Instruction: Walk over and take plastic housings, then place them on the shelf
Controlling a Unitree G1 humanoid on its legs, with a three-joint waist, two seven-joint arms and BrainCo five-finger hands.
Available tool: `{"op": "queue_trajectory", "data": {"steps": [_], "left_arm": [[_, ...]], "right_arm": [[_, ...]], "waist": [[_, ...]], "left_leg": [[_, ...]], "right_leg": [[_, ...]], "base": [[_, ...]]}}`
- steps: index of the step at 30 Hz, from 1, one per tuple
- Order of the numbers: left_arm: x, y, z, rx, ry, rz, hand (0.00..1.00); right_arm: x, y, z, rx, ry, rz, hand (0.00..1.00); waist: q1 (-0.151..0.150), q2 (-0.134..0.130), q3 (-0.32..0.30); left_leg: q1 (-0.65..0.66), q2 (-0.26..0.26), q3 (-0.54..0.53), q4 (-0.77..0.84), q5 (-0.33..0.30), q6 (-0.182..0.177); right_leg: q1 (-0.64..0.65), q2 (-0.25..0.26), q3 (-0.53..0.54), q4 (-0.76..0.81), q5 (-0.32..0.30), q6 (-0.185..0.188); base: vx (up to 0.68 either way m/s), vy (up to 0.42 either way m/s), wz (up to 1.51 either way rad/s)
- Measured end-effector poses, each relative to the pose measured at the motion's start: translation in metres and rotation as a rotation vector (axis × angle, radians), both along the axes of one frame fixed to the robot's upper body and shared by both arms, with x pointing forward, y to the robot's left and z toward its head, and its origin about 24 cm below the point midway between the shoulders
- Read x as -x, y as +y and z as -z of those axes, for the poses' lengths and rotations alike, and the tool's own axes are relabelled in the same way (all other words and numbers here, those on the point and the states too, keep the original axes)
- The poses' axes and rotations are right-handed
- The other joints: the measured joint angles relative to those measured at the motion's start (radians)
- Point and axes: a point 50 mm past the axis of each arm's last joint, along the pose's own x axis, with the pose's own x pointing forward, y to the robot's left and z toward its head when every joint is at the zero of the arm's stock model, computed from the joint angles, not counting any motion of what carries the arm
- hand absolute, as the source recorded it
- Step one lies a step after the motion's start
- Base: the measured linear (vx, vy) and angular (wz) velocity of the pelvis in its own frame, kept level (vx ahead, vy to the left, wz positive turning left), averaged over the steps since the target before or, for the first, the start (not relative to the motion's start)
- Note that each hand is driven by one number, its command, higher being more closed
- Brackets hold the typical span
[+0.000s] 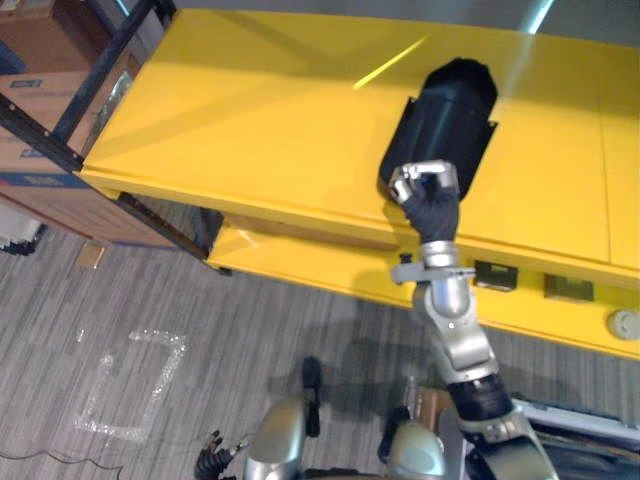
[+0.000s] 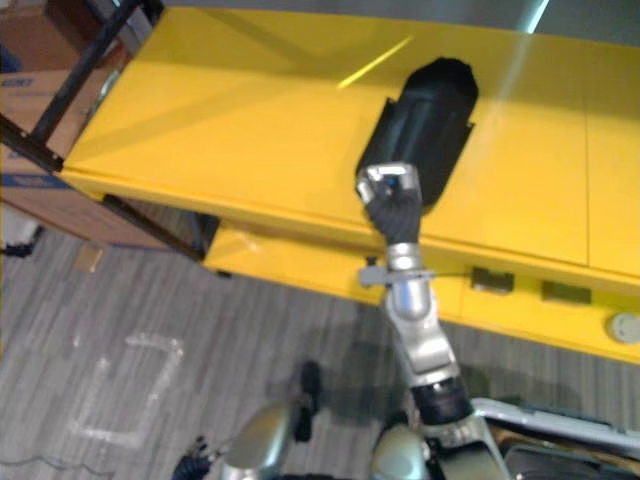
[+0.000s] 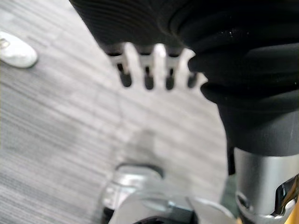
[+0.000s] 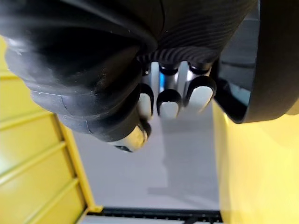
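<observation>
– Plastic housing (image 1: 445, 115), the black one: where does it lie?
– Flat on the yellow counter (image 1: 250, 120), long axis running away from the robot, its rounded end farthest off and its near end close to the counter's front edge.
– And the right hand (image 1: 428, 190)?
– Raised at that near end, arm reaching up from below the counter's edge. Its fingers (image 4: 169, 95) are curled in. In the right wrist view they close on nothing, with only grey floor showing past them, and the housing's dark curved wall sits just beside them.
– So it isn't gripping the housing?
– Not that I can see: clenched and empty, right beside it.
– The left hand (image 3: 148, 77)?
– Down low by the robot's side over the grey striped floor (image 1: 150, 300), fingers relaxed, holding nothing.
– Anything else around?
– Cardboard boxes (image 1: 45, 150) stand at the counter's left end behind a black frame (image 1: 100, 70), and a pale tape outline (image 1: 135, 385) is marked on the floor.
</observation>
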Motion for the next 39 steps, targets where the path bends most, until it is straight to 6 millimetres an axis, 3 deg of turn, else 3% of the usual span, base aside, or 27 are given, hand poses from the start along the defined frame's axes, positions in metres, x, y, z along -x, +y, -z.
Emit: {"op": "queue_trajectory", "data": {"steps": [15, 22, 29, 39], "left_arm": [[0.002, 0.000, 0.001, 0.006, 0.008, -0.012, 0.00], [-0.004, -0.006, 0.001, 0.020, 0.000, 0.001, 0.00], [-0.004, -0.007, 0.002, 0.022, 0.006, 0.003, 0.00], [-0.004, -0.007, 0.002, 0.025, 0.004, 0.007, 0.00]], "right_arm": [[0.001, 0.007, 0.011, 0.028, 0.069, -0.048, 1.00], [-0.009, 0.006, 0.010, 0.018, 0.085, 0.026, 1.00], [-0.027, -0.006, 0.009, 0.036, 0.102, 0.159, 1.00], [-0.040, -0.042, -0.005, 0.020, 0.063, 0.396, 1.00]], "waist": [[0.000, 0.003, 0.002], [0.000, 0.026, 0.044], [0.002, 0.027, 0.044], [0.002, 0.029, 0.044]], "left_leg": [[-0.004, 0.000, 0.001, 0.002, -0.003, -0.001], [-0.027, -0.002, 0.000, 0.035, -0.018, 0.000], [-0.024, -0.015, -0.007, 0.033, -0.018, 0.000], [-0.016, -0.023, -0.032, 0.033, -0.017, 0.001]], "right_leg": [[-0.004, -0.001, 0.000, 0.002, -0.001, -0.002], [-0.027, -0.009, 0.005, 0.036, -0.012, 0.001], [-0.026, -0.027, -0.002, 0.055, -0.028, 0.005], [-0.005, -0.032, -0.025, 0.052, -0.030, 0.006]], "base": [[0.00, 0.000, 0.00], [0.00, 0.000, 0.00], [0.01, -0.003, 0.04], [0.00, -0.002, 0.05]]}}
